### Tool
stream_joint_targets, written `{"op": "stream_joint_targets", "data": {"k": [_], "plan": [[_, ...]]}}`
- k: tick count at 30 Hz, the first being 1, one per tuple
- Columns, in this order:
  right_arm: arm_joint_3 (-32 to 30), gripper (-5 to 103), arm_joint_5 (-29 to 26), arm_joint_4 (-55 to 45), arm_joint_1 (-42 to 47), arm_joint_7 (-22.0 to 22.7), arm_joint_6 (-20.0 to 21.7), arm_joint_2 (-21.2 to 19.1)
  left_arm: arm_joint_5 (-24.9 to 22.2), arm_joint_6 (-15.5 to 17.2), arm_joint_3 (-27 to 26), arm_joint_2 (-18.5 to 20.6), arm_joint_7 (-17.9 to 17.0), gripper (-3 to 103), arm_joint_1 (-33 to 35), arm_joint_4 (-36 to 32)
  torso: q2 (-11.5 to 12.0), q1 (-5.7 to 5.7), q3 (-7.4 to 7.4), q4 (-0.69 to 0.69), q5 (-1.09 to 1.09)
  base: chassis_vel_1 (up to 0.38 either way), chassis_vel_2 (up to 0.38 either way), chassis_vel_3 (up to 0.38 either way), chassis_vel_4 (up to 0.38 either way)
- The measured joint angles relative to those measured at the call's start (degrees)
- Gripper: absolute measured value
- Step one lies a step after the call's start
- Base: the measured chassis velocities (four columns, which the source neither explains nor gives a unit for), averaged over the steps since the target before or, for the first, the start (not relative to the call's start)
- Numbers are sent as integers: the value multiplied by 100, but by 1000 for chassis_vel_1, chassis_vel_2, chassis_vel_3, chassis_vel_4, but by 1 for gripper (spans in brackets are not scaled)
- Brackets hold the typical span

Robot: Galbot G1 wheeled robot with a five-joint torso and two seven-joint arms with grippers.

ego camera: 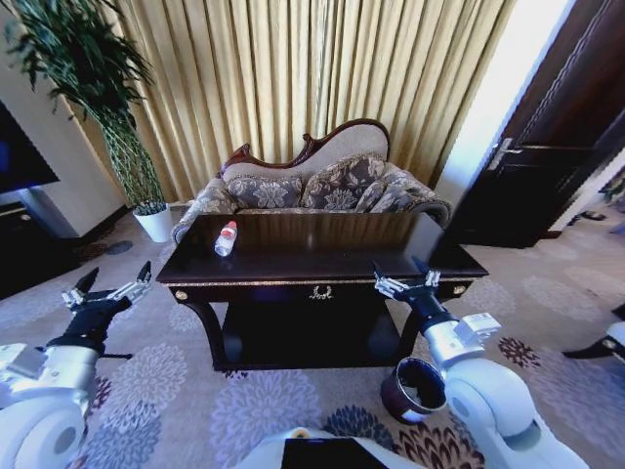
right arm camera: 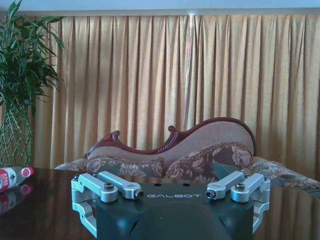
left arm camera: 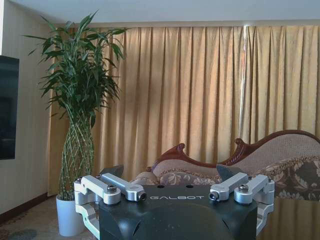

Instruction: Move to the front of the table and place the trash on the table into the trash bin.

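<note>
A clear plastic bottle (ego camera: 226,238) with a red cap and red label lies on its side on the far left part of the dark glossy desk (ego camera: 322,262), well apart from both pincers. In the right wrist view the same bottle (right arm camera: 12,177) rests on the desk top (right arm camera: 50,200), off to the left of the right pincer (right arm camera: 172,186) and farther away than it, with its reflection below it on the polished surface.

The right pincer (ego camera: 406,275) hovers at the desk's near right edge, about level with the top, its fingers spread wide and holding nothing. The right arm reaches forward from the near right, slightly bent at the elbow. The trash bin (ego camera: 414,389), round and dark, stands on the patterned carpet beside the desk's near right leg, just below that arm.

The left pincer (ego camera: 109,283) is raised to the left of the desk, clear of its corner, fingers also wide and empty. In the left wrist view the left pincer (left arm camera: 170,185) points toward the curtain, with the potted plant (left arm camera: 75,150) on the left and the sofa (left arm camera: 240,165) behind the desk.
</note>
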State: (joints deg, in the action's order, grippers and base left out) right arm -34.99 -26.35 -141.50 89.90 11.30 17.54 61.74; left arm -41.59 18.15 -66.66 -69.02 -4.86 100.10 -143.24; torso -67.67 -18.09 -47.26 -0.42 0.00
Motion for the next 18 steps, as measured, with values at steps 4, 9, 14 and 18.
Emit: {"op": "stream_joint_targets", "data": {"k": [4,9,14,18], "plan": [[2,100,0,13,-13,-2,-2,2,-1,-2,2,6,7,100,-2,0,0,0,0,0,0,-109,119,99,-112],[0,100,-3,21,-28,-3,-4,5,-3,-4,6,18,10,100,-7,0,0,0,0,0,1,-123,117,108,-114],[2,100,-2,28,-28,-3,-5,14,-3,-5,13,7,14,100,-2,0,0,0,0,-1,0,-142,124,124,-123],[12,100,-1,31,-27,-3,-13,15,-3,-7,18,5,15,100,-3,0,0,-1,0,0,0,-107,128,109,-117]]}}
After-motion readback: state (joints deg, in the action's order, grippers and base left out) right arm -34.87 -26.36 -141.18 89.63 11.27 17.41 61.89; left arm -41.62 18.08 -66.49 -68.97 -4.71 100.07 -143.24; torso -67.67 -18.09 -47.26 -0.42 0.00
